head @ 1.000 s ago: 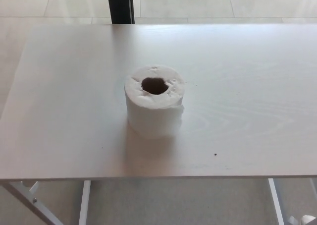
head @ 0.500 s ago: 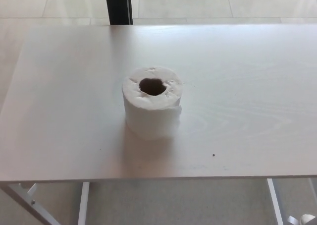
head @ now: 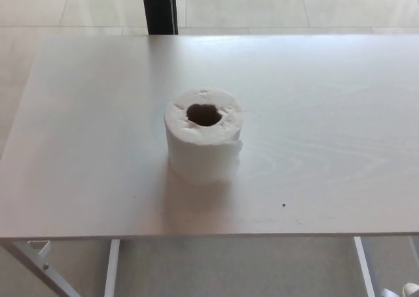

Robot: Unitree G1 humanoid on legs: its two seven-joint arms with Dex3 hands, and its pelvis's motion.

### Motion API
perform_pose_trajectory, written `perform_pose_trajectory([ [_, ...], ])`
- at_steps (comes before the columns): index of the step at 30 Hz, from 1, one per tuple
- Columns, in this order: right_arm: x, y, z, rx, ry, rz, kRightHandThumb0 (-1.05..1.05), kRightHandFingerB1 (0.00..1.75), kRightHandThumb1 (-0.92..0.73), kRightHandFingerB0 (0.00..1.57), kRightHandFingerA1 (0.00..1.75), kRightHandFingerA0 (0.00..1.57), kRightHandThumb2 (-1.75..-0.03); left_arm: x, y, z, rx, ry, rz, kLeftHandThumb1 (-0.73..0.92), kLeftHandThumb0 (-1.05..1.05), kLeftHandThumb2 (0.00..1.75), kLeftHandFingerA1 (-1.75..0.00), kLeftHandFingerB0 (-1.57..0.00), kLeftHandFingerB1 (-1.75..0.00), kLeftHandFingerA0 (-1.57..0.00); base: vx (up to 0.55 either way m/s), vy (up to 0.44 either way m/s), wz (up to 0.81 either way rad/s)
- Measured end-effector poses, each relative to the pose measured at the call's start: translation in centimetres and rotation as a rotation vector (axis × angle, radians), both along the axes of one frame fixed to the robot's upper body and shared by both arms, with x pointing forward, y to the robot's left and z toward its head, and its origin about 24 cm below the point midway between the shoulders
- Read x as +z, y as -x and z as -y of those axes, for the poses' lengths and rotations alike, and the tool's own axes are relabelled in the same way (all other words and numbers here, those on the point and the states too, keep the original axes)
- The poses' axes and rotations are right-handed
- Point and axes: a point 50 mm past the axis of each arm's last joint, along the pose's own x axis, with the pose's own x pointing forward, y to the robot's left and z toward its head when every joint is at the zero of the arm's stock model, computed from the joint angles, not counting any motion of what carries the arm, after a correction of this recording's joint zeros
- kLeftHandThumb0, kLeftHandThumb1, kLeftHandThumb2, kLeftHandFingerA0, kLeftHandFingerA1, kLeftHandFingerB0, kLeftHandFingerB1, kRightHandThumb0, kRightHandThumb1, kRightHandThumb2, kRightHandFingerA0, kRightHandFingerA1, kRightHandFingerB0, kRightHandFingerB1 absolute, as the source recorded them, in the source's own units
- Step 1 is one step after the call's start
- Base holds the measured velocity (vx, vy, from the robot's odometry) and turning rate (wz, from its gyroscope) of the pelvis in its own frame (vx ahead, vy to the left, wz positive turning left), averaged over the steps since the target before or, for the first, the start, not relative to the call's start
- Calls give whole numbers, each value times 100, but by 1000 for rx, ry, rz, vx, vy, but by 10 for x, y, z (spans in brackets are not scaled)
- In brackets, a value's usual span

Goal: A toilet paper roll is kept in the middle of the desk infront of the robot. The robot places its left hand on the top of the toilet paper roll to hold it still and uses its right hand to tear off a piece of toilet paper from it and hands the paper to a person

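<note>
A white roll [head: 204, 137] is seen standing on end near the middle of a pale desk [head: 340, 127], its dark core hole facing up and a loose edge of paper lying against its right side. Neither hand is in view, so nothing can be said of the fingers, and the roll is touched by nothing. A tiny dark speck [head: 283, 205] is seen on the desk near the front edge, right of the roll; white legs [head: 39, 261] show below that edge, and a dark post [head: 159, 8] stands beyond the far edge on a tiled floor [head: 294, 2].
</note>
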Motion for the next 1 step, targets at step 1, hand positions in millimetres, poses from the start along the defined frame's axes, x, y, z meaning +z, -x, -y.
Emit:
perform_pose_trajectory([
  [1,0,-1,0,6,-8,8,-52,30,-69,24,50,50,-61,1,-1,-2,-11,-2,-4,68,-46,60,-77,-55,-58,-75,0,0,0],
])
